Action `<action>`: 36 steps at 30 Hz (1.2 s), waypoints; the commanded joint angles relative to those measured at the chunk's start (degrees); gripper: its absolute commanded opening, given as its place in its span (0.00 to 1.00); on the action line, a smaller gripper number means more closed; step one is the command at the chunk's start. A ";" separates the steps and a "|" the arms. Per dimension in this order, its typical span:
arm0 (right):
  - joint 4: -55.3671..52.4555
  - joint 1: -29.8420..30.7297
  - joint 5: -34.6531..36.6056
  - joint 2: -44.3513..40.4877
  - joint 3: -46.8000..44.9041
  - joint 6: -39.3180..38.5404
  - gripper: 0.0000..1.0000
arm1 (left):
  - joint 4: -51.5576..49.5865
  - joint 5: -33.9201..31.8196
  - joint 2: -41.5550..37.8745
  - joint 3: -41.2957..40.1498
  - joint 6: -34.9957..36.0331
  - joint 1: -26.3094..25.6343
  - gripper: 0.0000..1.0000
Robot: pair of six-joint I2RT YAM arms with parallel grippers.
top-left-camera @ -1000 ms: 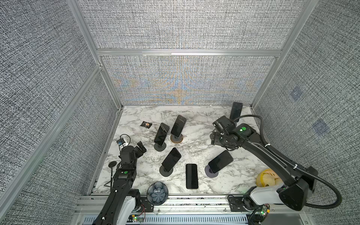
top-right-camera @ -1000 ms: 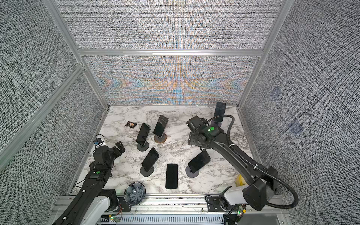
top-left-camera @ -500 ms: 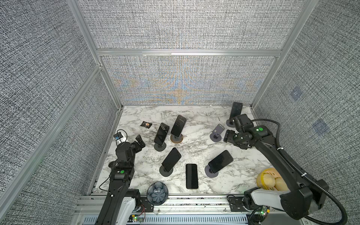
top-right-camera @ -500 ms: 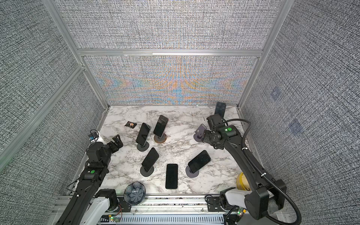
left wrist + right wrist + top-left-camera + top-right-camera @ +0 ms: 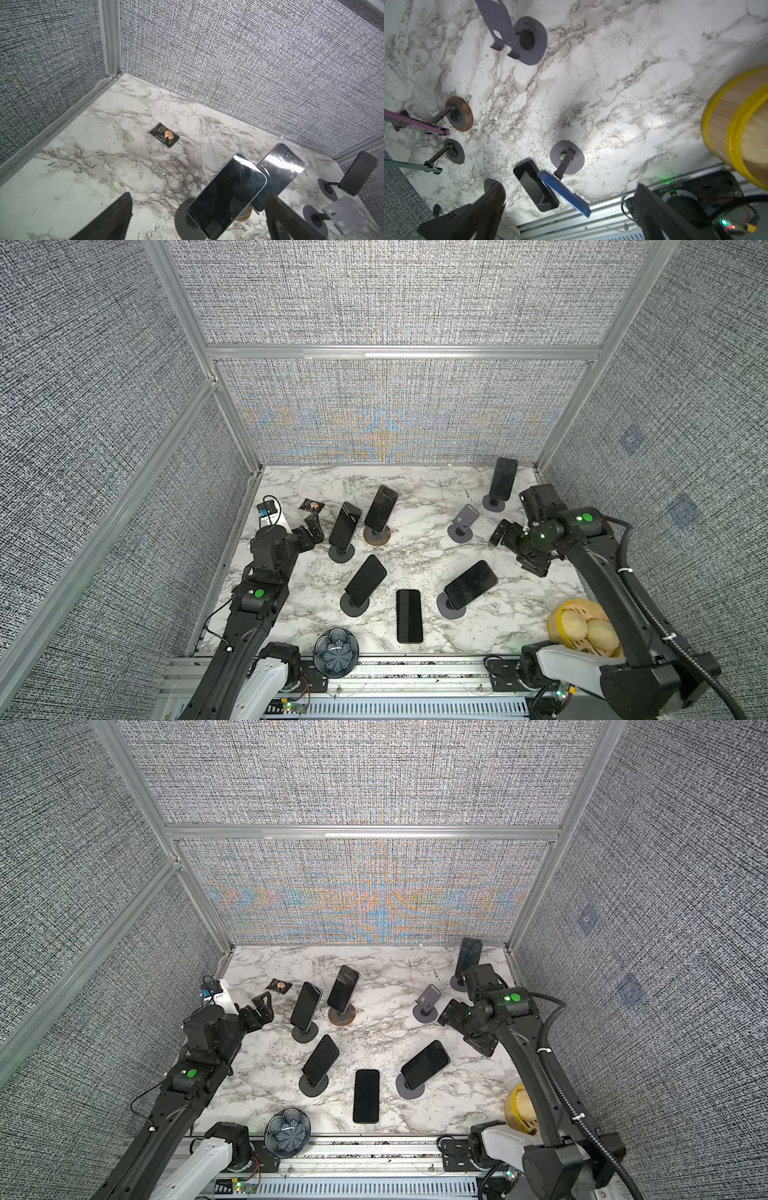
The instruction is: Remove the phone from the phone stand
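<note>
Several dark phones lean on round-based stands in both top views. One phone (image 5: 345, 526) on its phone stand (image 5: 341, 552) is closest to my left gripper (image 5: 311, 531), which hangs open just left of it. In the left wrist view that phone (image 5: 227, 193) lies ahead between the spread fingers (image 5: 116, 218). An empty grey stand (image 5: 462, 523) is left of my right gripper (image 5: 517, 549), which is open and holds nothing. The right wrist view shows a blue-backed phone (image 5: 564, 193) on a stand, beyond the open right gripper (image 5: 569, 207).
A phone (image 5: 409, 616) lies flat near the front edge. A small black snack packet (image 5: 311, 506) sits at the back left. A yellow steamer basket (image 5: 582, 626) stands at the front right, a dark bowl (image 5: 336, 651) at the front.
My right gripper has opened wide and drawn back to the right, uncovering the empty grey stand. My left gripper has risen and moved toward the phones at the back left.
</note>
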 commanded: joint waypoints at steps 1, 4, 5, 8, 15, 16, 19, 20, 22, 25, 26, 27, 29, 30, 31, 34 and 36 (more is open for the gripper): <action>-5.63 -0.50 -2.16 -0.95 -1.45 4.14 0.99 | -1.40 2.88 2.85 2.75 0.58 -1.08 0.99; -6.66 -0.61 -5.89 -0.73 -1.12 5.29 0.99 | -0.93 4.42 6.56 5.28 2.56 -2.70 0.99; -6.69 -0.56 -7.14 -0.75 -1.11 6.07 0.99 | -0.18 5.55 7.83 5.89 3.74 -3.19 0.99; -5.31 -0.64 -8.68 -1.68 -2.15 9.01 0.99 | 0.44 7.84 11.22 8.24 6.25 -5.02 0.99; -2.38 -0.64 -8.94 -3.14 -5.43 16.70 0.99 | 1.53 11.86 17.53 12.39 12.21 -10.97 0.99; -1.51 -0.65 -9.86 -3.61 -6.69 17.65 0.99 | 1.35 12.25 18.13 13.12 13.28 -11.73 0.99; 0.80 -0.60 -12.26 -4.37 -9.10 19.88 0.99 | 0.98 13.18 19.88 14.65 17.04 -14.26 0.99; 1.43 -0.52 -12.92 -4.31 -9.61 20.46 0.99 | 0.70 13.30 20.36 15.19 18.36 -15.07 0.99; 2.60 -0.30 -13.92 -4.55 -10.47 21.76 0.99 | 0.06 14.30 21.37 16.21 21.30 -16.72 0.99; 3.71 -0.27 -14.58 -4.48 -11.50 23.24 0.99 | -2.11 14.89 23.21 18.36 24.90 -19.57 0.99; 3.95 -0.21 -14.81 -4.34 -11.61 23.45 0.99 | -3.05 14.79 23.95 19.17 26.11 -20.59 0.99; 4.06 -0.20 -14.99 -4.07 -11.69 23.60 0.99 | -3.81 14.63 24.82 19.94 26.83 -21.41 0.99; 4.27 0.14 -15.19 -3.44 -11.59 23.78 0.99 | -4.72 14.85 26.15 21.08 27.42 -22.43 0.99; 4.38 0.31 -15.17 -3.13 -11.53 23.96 0.99 | -4.85 15.39 26.73 21.43 27.55 -22.81 0.99; 4.59 0.63 -15.16 -2.85 -11.57 24.15 0.99 | -4.78 16.09 27.20 21.58 27.80 -23.11 0.99; 6.01 1.15 -16.22 -1.73 -11.76 23.69 0.99 | -4.58 19.00 28.21 21.67 28.97 -23.79 0.99; 6.15 1.15 -16.44 -0.71 -11.53 23.24 0.99 | -4.97 19.88 28.65 21.57 30.15 -24.21 0.99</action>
